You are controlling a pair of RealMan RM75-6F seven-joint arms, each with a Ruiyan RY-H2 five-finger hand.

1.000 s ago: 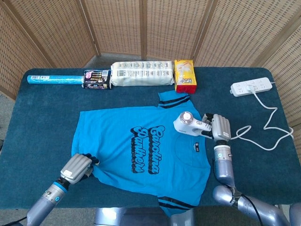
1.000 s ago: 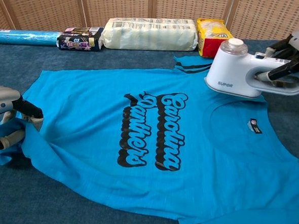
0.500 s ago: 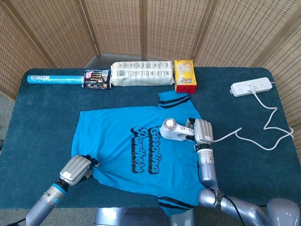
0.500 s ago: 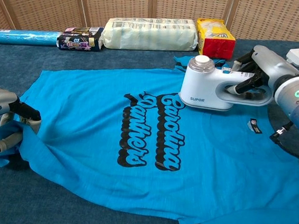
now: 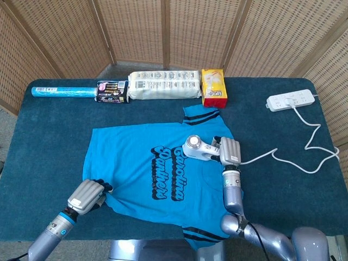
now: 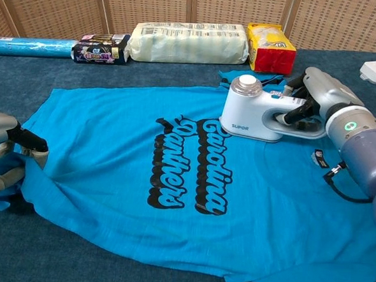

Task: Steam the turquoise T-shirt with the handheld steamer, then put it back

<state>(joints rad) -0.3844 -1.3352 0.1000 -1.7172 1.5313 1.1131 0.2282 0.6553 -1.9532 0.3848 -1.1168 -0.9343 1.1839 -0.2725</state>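
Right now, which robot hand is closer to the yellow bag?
Right. The right hand holds the steamer just below the yellow bag; the left hand grips the shirt's near left corner.

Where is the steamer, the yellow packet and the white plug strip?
steamer [image 6: 248,113], chest view, on its white body.
yellow packet [image 5: 213,86], head view, on its front face.
white plug strip [image 5: 291,99], head view, on its top.

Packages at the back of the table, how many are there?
4, in a row along the far edge: a blue roll at the left, a dark pack beside it, a long white pack, then a yellow-and-red pack. None seem hidden.
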